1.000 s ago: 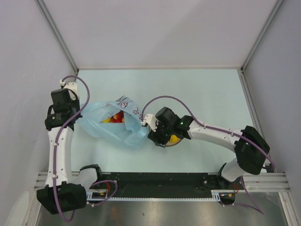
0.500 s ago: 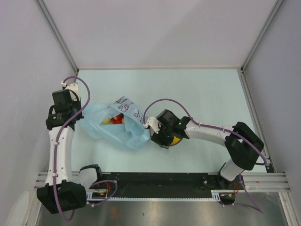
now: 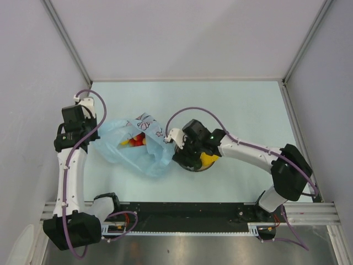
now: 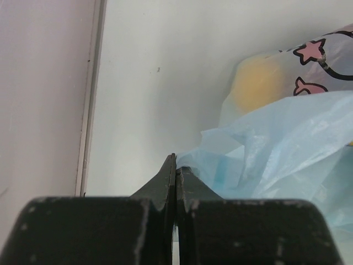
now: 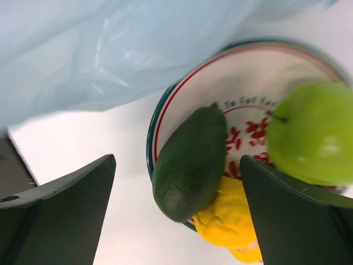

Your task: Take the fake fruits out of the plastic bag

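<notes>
Three glossy plastic fruits lie on the round white plate with red lettering [image 5: 242, 72], near the middle of the pale table [image 3: 220, 105]: a dark green oval fruit [image 5: 190, 163], a green apple [image 5: 309, 132] and a lumpy yellow piece [image 5: 229, 218]. Over them hangs the right gripper [image 5: 176, 161], jaws wide apart, empty. Just left of the plate lies the crinkly translucent light-blue plastic bag [image 3: 124, 152], red and yellow fruits [image 3: 135, 141] showing in its mouth. The left gripper [image 4: 175, 165] is pinched together on the bag's left edge.

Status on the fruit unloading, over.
Left gripper shut on plastic bag. Right gripper open over plate with dark green fruit, green apple, yellow piece. Red, yellow fruits inside bag. Nothing blocking.
</notes>
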Robot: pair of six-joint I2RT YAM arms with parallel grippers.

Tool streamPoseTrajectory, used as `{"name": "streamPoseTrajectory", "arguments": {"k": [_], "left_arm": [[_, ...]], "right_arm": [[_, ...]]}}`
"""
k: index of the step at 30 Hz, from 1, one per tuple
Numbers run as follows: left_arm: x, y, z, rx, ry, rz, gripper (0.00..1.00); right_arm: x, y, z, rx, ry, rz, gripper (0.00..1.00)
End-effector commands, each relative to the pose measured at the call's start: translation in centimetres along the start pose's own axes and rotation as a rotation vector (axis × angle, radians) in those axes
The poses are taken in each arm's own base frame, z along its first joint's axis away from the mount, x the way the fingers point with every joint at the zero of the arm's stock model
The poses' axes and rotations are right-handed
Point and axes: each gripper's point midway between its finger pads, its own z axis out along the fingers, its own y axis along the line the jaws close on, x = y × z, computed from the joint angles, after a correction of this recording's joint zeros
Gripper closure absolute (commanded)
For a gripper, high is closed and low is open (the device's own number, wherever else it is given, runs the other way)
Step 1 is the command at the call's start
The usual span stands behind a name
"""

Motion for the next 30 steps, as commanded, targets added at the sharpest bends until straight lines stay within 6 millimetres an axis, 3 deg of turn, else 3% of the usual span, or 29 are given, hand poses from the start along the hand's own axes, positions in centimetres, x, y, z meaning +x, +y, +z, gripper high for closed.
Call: {"name": "streamPoseTrajectory", "arguments": {"k": [1,6,10,14,15,16,17,18,19,20,21,23,24,26,27,30], "left_arm": [[0.0,-1.4,-0.2,0.086,-0.006,0.001,1.00],[0.5,-4.0,-0.8,0.228,-0.017,-0.004,1.00],[0.2,-6.6,-1.6,0.378,-0.023,-0.027,1.00],[-0.8,-6.9,-2.1,0.406,-0.029,-0.029,1.00],[-0.8,-6.8,-2.3,0.406,-0.029,-0.023,1.00],[-1.1,-6.8,-2.4,0.404,-0.033,-0.021,1.00],[-1.7,-6.7,-2.8,0.406,-0.051,-0.015,1.00],[-1.9,-6.8,-3.2,0.412,-0.057,-0.012,1.00],[-2.2,-6.8,-3.6,0.415,-0.071,-0.008,1.00],[-3.0,-6.8,-4.4,0.425,-0.098,-0.002,1.00],[-3.3,-6.8,-5.2,0.428,-0.120,0.004,1.00],[-4.4,-6.7,-6.5,0.431,-0.163,0.017,1.00],[-4.3,-6.7,-7.0,0.430,-0.166,0.029,1.00],[-4.7,-6.5,-8.3,0.427,-0.192,0.040,1.00],[-4.2,-6.7,-8.7,0.439,-0.176,0.044,1.00],[-3.3,-7.7,-9.9,0.501,-0.162,0.048,0.99]], "right_arm": [[-9.0,-2.0,-7.7,0.029,-0.293,0.051,0.02],[-16.0,-2.8,-13.6,0.042,-0.561,0.073,0.11],[-19.8,-0.3,-14.3,-0.045,-0.685,-0.005,0.16],[-22.2,2.3,-10.8,-0.183,-0.695,-0.067,0.17],[-23.2,3.0,-10.8,-0.215,-0.713,-0.068,0.18],[-23.6,3.3,-9.9,-0.234,-0.712,-0.070,0.19],[-23.6,3.3,-7.6,-0.249,-0.677,-0.060,0.20],[-23.8,3.2,-6.5,-0.256,-0.662,-0.056,0.22],[-25.0,3.1,-6.4,-0.263,-0.672,-0.066,0.28],[-25.2,2.9,-5.5,-0.271,-0.658,-0.060,0.31],[-24.8,2.6,-2.8,-0.277,-0.621,-0.039,0.33],[-25.9,1.5,-1.2,-0.222,-0.627,-0.030,0.37],[-25.4,1.0,1.3,-0.200,-0.589,-0.011,0.39],[-26.8,-0.2,2.3,-0.152,-0.604,0.010,0.41],[-26.5,-0.7,4.2,-0.141,-0.585,0.032,0.41],[-28.0,-2.4,5.5,-0.080,-0.617,0.086,0.43]]}}
